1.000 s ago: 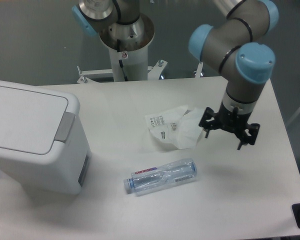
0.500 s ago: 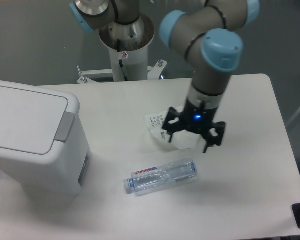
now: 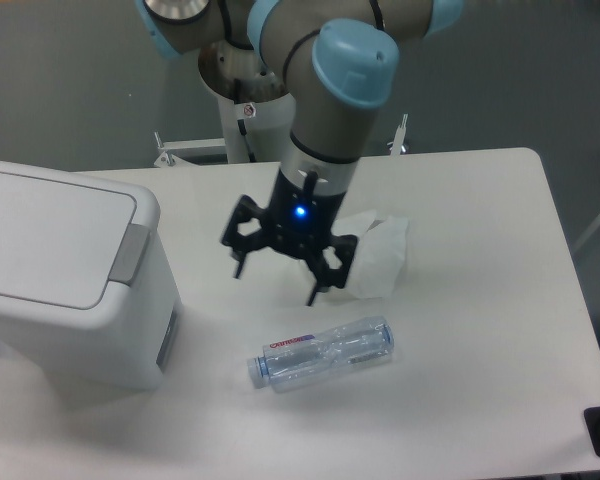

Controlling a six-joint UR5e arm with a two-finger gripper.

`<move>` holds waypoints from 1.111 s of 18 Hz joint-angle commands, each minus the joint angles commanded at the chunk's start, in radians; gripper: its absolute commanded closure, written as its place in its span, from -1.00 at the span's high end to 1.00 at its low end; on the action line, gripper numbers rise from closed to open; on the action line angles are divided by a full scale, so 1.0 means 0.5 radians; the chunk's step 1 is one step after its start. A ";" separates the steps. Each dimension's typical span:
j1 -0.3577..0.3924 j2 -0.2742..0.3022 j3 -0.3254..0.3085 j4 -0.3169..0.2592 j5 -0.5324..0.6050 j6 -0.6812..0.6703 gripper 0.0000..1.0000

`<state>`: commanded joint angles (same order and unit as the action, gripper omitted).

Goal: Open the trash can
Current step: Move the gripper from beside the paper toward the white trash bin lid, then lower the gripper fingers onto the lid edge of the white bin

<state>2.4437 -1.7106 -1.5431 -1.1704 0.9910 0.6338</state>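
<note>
A: Where does the job stand?

B: Nothing is done on the bin (image 3: 65, 275) itself. Its lid (image 3: 50, 235) lies flat and shut, and the grey tab (image 3: 132, 252) on the rim looks untouched.

A: And the claw (image 3: 276, 270)?

B: It hangs above the bench (image 3: 480, 380) with its 2 fingers spread apart and nothing between them. A blue light glows on its body.

A: How does the bin sit from there?

B: Off to the claw's side, toward the left edge of the view, with a strip of bare bench between them. The tab faces the claw, so it is the nearest part of the bin, though the 2 are not touching.

A: Anything else close by?

B: A bottle (image 3: 322, 354) lies on its side on the bench in front of the claw, nearer the camera. A crumpled white wrapper (image 3: 380, 260) sits just behind and beside it, partly hidden by the wrist.

A: So what is left?

B: All of it, as I judge it: cross the gap, get a fingertip onto the tab, press, and see the lid lift. Height over the bin is hard to read from this 1 view, so I cannot say whether the claw must drop or rise to reach it.
</note>
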 joint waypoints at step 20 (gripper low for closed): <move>-0.187 0.013 -0.123 0.104 -0.031 -0.096 1.00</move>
<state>2.3501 -1.7042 -1.6045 -1.1183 0.9756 0.5860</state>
